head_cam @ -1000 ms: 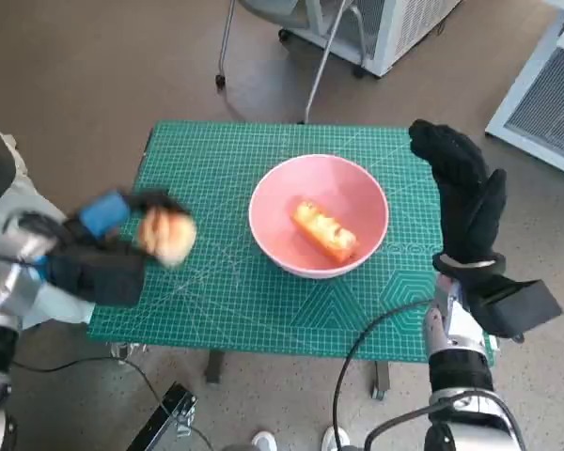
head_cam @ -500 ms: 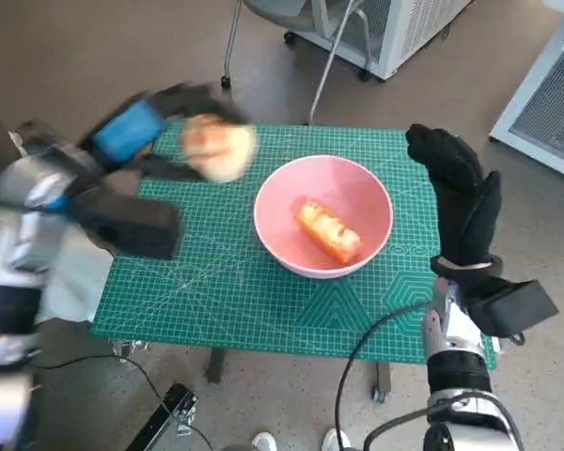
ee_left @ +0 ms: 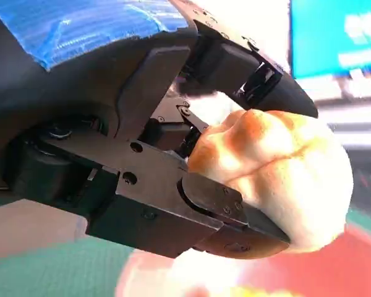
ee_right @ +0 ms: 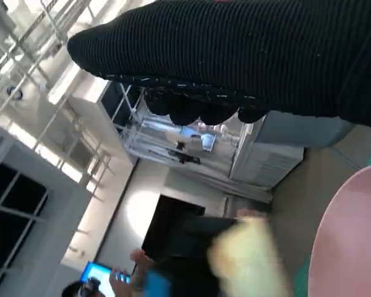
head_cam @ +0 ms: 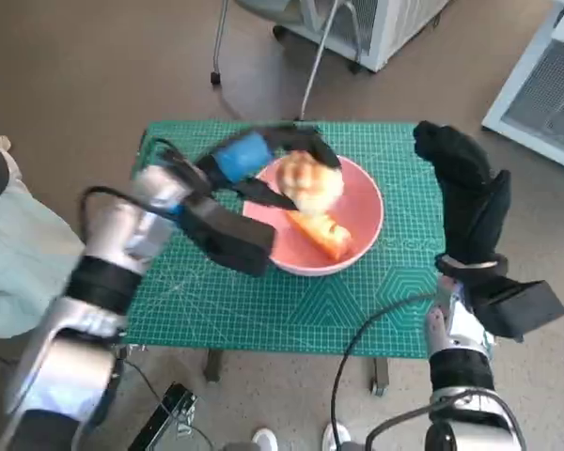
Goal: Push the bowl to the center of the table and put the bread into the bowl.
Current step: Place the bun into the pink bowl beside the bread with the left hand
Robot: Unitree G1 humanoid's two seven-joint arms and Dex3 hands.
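Gripping a round, golden-brown bread roll [head_cam: 310, 180] between its black fingers [ee_left: 232, 232], the left robot hand [head_cam: 263, 160] is hanging over the far-left part of the bowl, the roll in the air above it. Opposite, the right robot hand [head_cam: 465, 202] in its black knitted glove is standing upright at the tabletop's right edge, just beside the bowl, fingers together and pointing away from the robot, holding nothing.

Beneath both, the green gridded cutting mat [head_cam: 263, 301] is covering the small tabletop. On it, the wide pink bowl [head_cam: 357, 246] is sitting around the middle, somewhat toward the far side. Inside the bowl, a long orange-yellow bread piece [head_cam: 324, 233] is lying slantwise on the bottom. In the left wrist view, the fingers are wrapping the roll from two opposite sides, pink showing blurred below.
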